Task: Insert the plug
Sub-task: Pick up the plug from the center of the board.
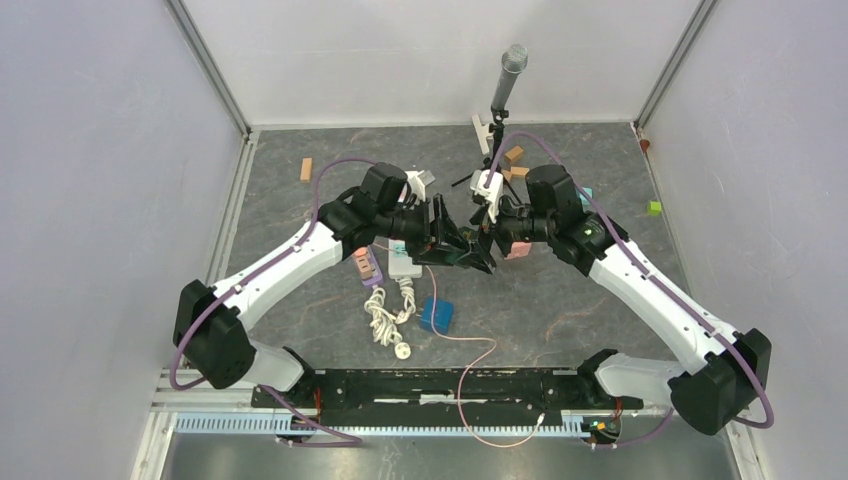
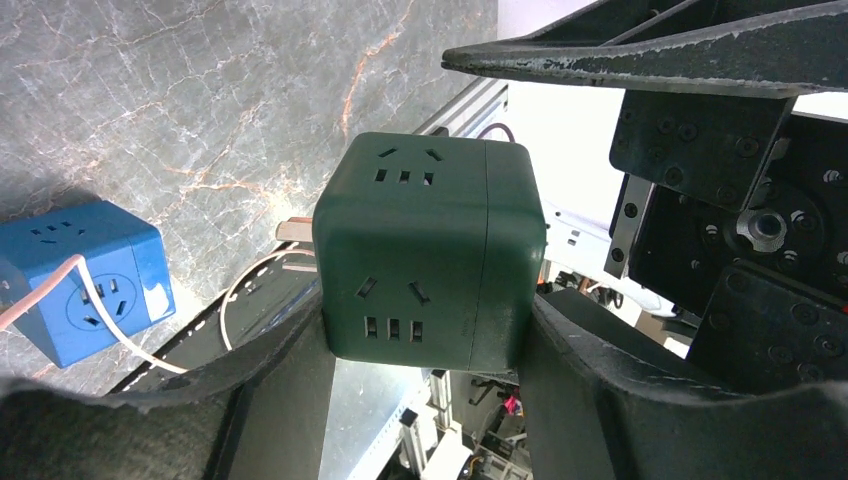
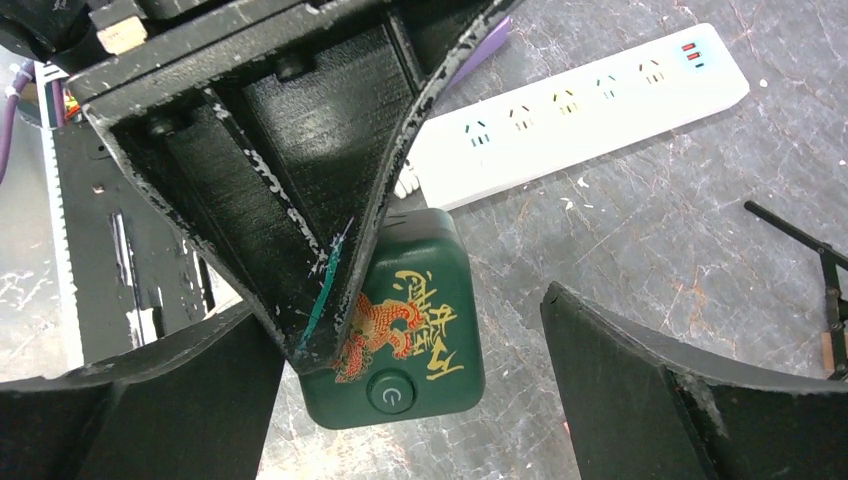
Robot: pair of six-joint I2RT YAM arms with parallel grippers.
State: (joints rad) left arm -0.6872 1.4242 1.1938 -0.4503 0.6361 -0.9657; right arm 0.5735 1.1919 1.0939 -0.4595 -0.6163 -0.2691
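Note:
My left gripper (image 2: 430,350) is shut on a dark green cube socket (image 2: 430,250), held off the table at mid-air. Two metal plug prongs (image 2: 296,231) stick out of the cube's left side. In the right wrist view the same cube (image 3: 420,340) shows a gold-and-red dragon print and a round power button, partly covered by the left gripper's finger (image 3: 300,200). My right gripper (image 3: 420,400) stands open around the cube, its right finger clear of it. Both grippers meet over the table's middle (image 1: 478,248). A white power strip (image 3: 600,100) lies on the table beyond.
A blue cube socket (image 1: 437,315) with a thin pink cable lies near the front. The white strip's coiled cord (image 1: 385,320) and a pink strip (image 1: 367,265) lie left. A microphone stand (image 1: 508,75), wooden blocks (image 1: 515,155) and a green block (image 1: 654,207) sit at the back.

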